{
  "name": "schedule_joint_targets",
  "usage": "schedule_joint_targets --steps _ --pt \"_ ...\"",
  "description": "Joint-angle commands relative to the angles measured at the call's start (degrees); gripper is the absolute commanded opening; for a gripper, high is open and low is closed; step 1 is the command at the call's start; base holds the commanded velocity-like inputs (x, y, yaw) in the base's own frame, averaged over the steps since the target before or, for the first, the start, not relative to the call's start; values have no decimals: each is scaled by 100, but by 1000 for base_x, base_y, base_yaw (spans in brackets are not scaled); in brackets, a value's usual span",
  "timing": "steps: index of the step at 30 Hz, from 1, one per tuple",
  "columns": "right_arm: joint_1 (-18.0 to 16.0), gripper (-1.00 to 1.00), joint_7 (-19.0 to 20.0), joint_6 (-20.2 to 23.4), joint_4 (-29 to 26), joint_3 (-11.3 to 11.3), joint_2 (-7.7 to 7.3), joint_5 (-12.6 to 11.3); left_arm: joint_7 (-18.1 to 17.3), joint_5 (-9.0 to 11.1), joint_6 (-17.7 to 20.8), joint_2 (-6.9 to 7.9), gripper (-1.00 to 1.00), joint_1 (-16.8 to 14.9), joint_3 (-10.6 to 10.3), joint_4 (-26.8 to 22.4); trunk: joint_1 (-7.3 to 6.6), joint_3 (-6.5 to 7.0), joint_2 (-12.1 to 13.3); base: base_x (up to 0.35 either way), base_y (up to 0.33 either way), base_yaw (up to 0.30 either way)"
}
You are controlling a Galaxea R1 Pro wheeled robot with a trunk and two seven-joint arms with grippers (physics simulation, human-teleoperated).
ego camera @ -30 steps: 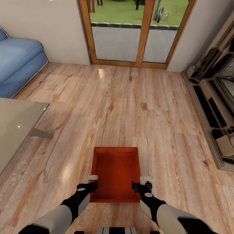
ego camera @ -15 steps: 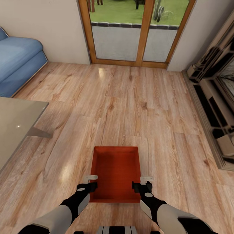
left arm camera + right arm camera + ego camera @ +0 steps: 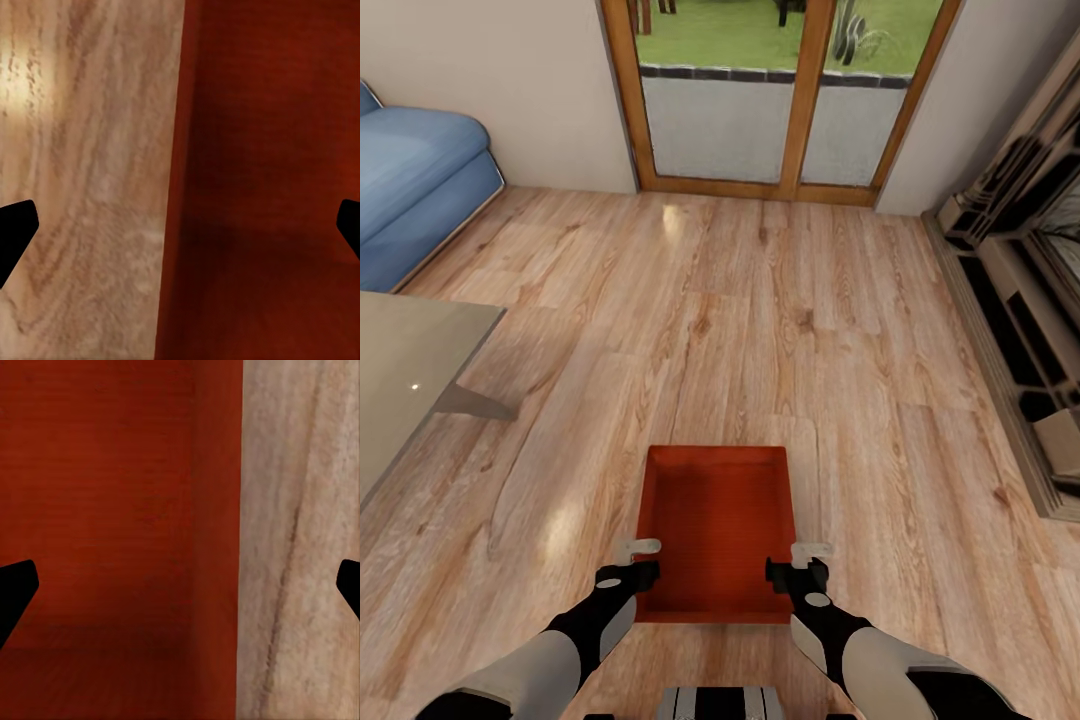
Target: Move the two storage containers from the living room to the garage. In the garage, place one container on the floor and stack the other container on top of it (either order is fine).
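Note:
One red-orange storage container (image 3: 715, 530) lies open side up on the light wood-plank living room floor (image 3: 760, 330), just in front of me. My left gripper (image 3: 639, 561) hangs over its left wall near the near corner. In the left wrist view that wall (image 3: 174, 225) runs between the fingertips (image 3: 15, 232), which stand wide apart, open. My right gripper (image 3: 799, 561) straddles the container's right wall (image 3: 217, 547) the same way, open, with its fingertips (image 3: 15, 592) well clear of the wall.
A glass-topped table (image 3: 405, 370) juts in at the left, and a blue sofa (image 3: 415, 185) stands behind it. Wood-framed glass doors (image 3: 780, 100) close the far wall. A low shelf unit (image 3: 1020, 330) lines the right side. Open floor lies ahead.
The whole picture has shifted slightly, so the camera moved. Both grippers keep their places at the container's side walls.

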Motion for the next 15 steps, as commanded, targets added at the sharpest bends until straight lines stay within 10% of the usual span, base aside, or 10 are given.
schedule_joint_targets --steps 1,15 --pt "-3 100 -25 -15 6 -41 0 66 33 52 13 2 100 -1 -53 -6 22 -21 -43 0 0 0" --pt "-3 100 -25 -151 13 -41 -4 74 40 47 14 20 100 -1 -71 -14 176 -147 -324 0 0 0"
